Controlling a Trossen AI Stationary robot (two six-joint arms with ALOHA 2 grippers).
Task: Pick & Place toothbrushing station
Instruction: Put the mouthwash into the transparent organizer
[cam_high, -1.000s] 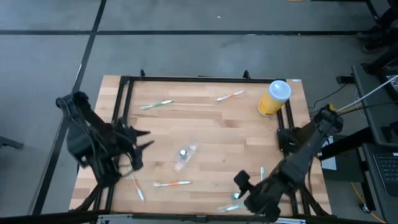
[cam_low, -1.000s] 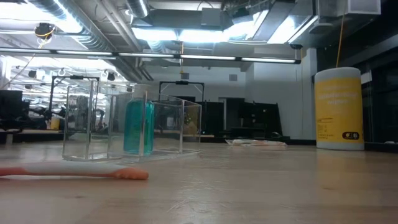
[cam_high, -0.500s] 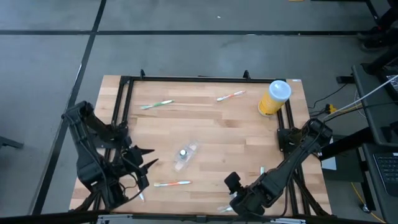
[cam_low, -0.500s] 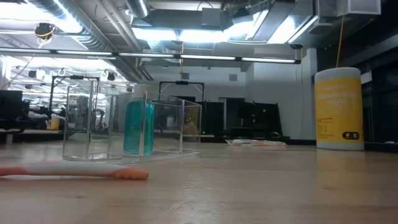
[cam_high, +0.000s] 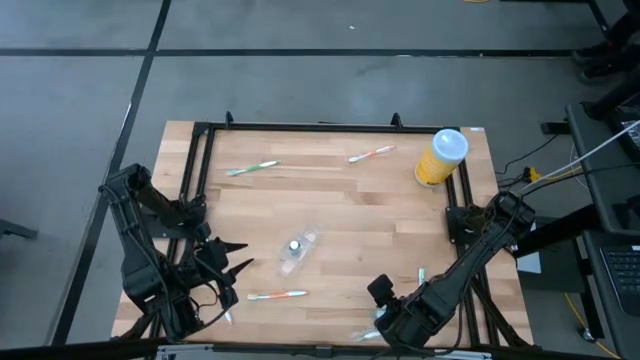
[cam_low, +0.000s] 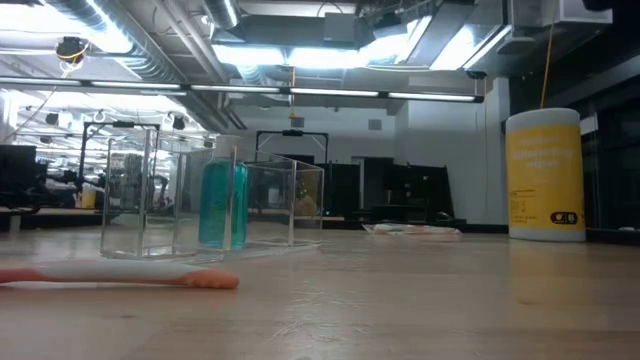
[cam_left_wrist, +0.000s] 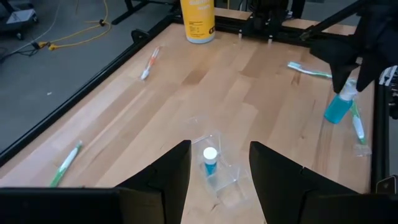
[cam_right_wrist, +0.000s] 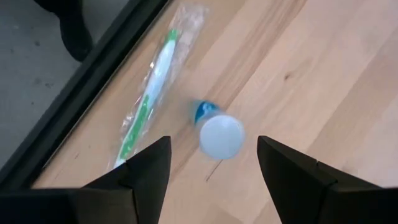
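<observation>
**Both grippers open, nothing held**

High: left gripper (cam_high: 232, 262) open at table's left-front; right gripper (cam_high: 385, 305) open over front edge. Low: yellow canister (cam_low: 544, 175), label unreadable. Right wrist: blue bottle (cam_right_wrist: 216, 129) seen between spread fingers, beside wrapped green toothbrush (cam_right_wrist: 148, 98).

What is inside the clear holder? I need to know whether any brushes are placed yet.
The holder has one small blue tube with a white cap standing in it. No toothbrush shows inside; its other compartments look empty, though the clear walls make that hard to confirm.
</observation>
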